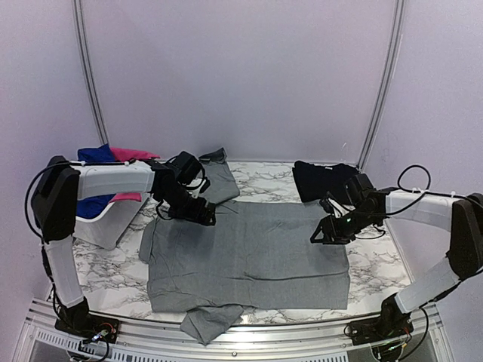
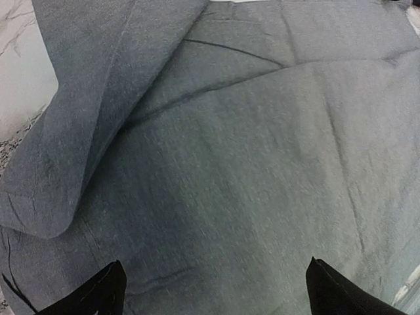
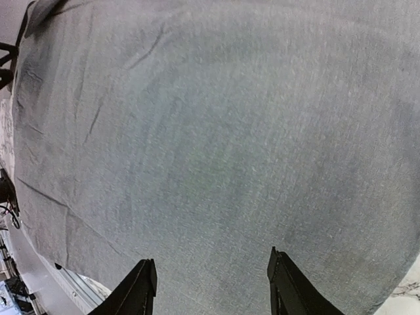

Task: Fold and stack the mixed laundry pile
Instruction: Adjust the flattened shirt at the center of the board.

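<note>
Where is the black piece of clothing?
In the top view, the black garment lies at the far right of the marble table, just behind the right gripper and past the grey shirt's far right corner.

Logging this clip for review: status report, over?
Both empty: left hand open, right hand open, above grey shirt. Shirt spread out flat. Nothing lying on it.

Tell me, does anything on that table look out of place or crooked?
One sleeve of the grey shirt droops crumpled past the near edge of the table, while the shirt's body lies spread flat. Nothing else stands out.
</note>
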Controlling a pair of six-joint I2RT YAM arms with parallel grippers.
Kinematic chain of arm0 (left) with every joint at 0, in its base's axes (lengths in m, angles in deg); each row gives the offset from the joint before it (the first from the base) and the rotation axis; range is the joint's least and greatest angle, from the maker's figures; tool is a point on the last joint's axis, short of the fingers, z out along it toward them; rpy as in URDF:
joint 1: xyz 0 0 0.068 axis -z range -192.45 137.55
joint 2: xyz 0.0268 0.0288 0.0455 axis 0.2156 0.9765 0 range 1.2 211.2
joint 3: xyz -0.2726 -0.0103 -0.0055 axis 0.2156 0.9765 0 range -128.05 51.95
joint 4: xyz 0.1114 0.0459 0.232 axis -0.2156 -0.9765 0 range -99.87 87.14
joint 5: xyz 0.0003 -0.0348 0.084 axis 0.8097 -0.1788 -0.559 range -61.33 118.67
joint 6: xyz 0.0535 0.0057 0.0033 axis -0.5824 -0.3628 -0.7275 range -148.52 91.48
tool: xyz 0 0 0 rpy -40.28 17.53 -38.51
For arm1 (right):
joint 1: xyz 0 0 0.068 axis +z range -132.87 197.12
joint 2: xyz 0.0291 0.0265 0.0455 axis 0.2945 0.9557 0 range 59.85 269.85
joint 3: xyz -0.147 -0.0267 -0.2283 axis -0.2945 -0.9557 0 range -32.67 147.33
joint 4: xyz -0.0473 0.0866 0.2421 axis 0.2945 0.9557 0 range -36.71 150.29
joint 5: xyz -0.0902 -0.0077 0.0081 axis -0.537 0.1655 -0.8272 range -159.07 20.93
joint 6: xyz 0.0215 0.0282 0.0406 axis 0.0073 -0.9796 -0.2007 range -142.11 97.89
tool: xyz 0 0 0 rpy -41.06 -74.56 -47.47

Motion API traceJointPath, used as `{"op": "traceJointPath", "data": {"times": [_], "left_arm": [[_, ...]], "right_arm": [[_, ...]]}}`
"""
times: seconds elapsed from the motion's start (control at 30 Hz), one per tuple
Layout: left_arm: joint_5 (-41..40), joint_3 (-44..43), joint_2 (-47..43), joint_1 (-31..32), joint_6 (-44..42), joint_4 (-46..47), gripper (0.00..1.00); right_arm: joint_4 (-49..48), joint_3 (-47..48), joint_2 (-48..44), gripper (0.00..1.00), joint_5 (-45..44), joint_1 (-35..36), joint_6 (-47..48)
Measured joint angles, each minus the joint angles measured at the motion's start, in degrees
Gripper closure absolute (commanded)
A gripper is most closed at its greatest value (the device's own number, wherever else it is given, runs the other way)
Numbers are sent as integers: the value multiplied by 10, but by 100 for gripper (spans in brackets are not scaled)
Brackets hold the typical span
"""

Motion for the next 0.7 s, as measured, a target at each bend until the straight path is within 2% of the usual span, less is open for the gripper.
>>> {"op": "traceJointPath", "data": {"times": [0.13, 0.27, 0.5, 0.6, 0.7], "left_arm": [[-26, -59, 77, -12, 9, 0, 1], [-63, -140, 143, -51, 17, -9, 1], [-144, -343, 233, -130, 9, -15, 1], [-160, -364, 220, -137, -1, -13, 1], [-165, -322, 172, -116, -24, -12, 1]], "right_arm": [[-13, -24, 31, 46, -5, 0, -1], [-26, -31, 74, 47, -17, 0, -4], [-61, 42, 156, 47, -17, -3, -1], [-67, 96, 201, 48, -24, -5, 5], [-63, 131, 224, 48, -37, -7, 15]]}}
